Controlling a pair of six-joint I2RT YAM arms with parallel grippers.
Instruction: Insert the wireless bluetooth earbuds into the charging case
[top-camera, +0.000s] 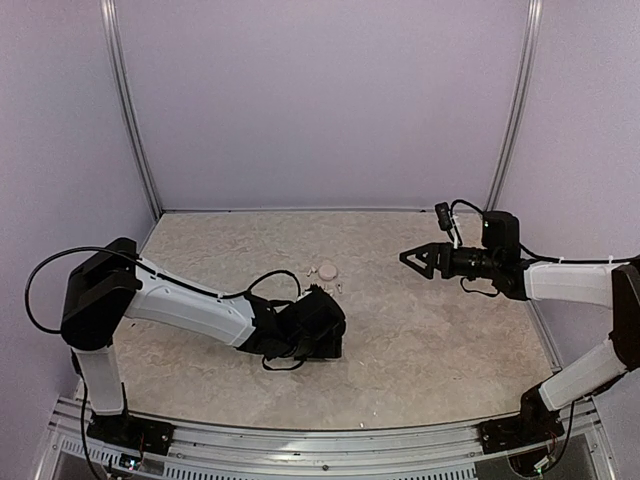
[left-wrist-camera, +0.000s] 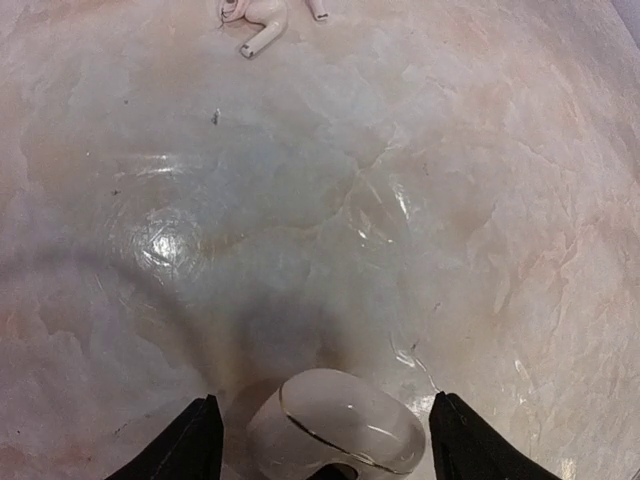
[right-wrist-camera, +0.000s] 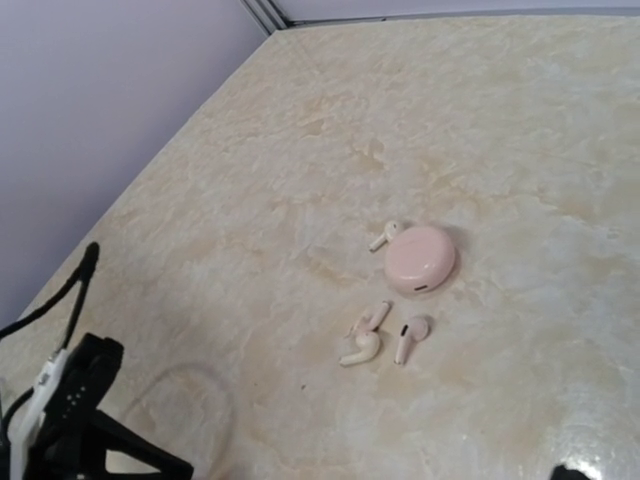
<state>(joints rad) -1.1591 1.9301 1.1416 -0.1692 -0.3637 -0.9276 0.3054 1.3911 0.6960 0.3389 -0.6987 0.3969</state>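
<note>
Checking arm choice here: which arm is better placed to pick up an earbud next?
Right, probably. The right gripper is open, empty and faces the loose earbuds. The left gripper has its fingers either side of the charging case.

charging case (left-wrist-camera: 340, 425) cut off at bottom edge; earbuds (left-wrist-camera: 264, 16) cropped at top.

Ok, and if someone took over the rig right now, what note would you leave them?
Left gripper: open, one finger on each side of the case, which sits on the table with its lid apparently shut.
Right gripper: open, empty, held above the table.
Earbuds: loose on the table beside the round puck.
Done: nothing inserted.
Left: open the case, seat the earbuds.
</note>
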